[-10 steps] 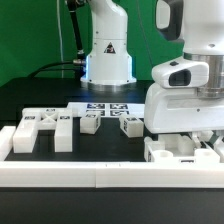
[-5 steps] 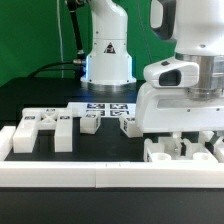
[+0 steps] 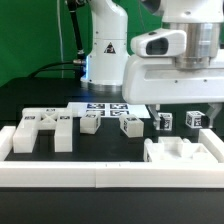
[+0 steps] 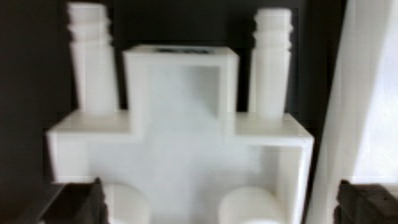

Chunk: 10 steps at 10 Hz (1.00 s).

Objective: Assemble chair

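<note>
The chair lies in loose white parts. Its slab seat part (image 3: 181, 152) rests at the exterior view's lower right, against the border rail. My gripper (image 3: 186, 106) hangs just above it, open and holding nothing. In the wrist view the seat part (image 4: 178, 150) fills the picture, two ridged pegs (image 4: 87, 45) sticking out of it. The dark fingertips (image 4: 68, 204) stand well apart on either side of it, clear of its sides. Two small tagged blocks (image 3: 163, 121) (image 3: 197, 119) sit just behind it.
A larger tagged chair part (image 3: 40, 128) lies at the exterior view's left. Two small tagged blocks (image 3: 90, 122) (image 3: 130, 124) lie by the marker board (image 3: 105, 107). The low white border rail (image 3: 90, 176) runs along the front. The arm's base (image 3: 105, 55) stands behind.
The gripper was shut on the seat part; it has opened, let it go and risen, shifting toward the exterior view's left. Two small tagged blocks behind have come into sight.
</note>
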{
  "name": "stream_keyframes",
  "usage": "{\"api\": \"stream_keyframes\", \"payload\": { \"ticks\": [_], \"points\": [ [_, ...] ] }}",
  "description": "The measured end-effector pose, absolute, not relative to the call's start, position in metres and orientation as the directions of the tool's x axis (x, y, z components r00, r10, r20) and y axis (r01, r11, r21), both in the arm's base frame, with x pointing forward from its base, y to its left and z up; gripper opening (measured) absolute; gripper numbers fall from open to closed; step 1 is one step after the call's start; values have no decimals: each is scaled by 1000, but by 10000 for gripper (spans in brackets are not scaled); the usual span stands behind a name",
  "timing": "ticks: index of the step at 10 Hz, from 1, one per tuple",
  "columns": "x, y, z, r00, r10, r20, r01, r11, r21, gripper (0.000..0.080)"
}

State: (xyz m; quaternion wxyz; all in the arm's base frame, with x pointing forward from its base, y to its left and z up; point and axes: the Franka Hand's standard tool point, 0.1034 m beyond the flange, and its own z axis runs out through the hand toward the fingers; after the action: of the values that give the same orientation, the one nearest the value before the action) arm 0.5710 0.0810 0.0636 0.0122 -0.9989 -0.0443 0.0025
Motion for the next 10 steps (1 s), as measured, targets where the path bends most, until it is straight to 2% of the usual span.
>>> {"api": "stream_keyframes", "payload": {
  "ticks": [5,10],
  "points": [
    [565,78,60,994,109,-6,108,-994,-24,649],
    [525,39,44,990,138,-27,138,-990,-2,649]
  ]
}}
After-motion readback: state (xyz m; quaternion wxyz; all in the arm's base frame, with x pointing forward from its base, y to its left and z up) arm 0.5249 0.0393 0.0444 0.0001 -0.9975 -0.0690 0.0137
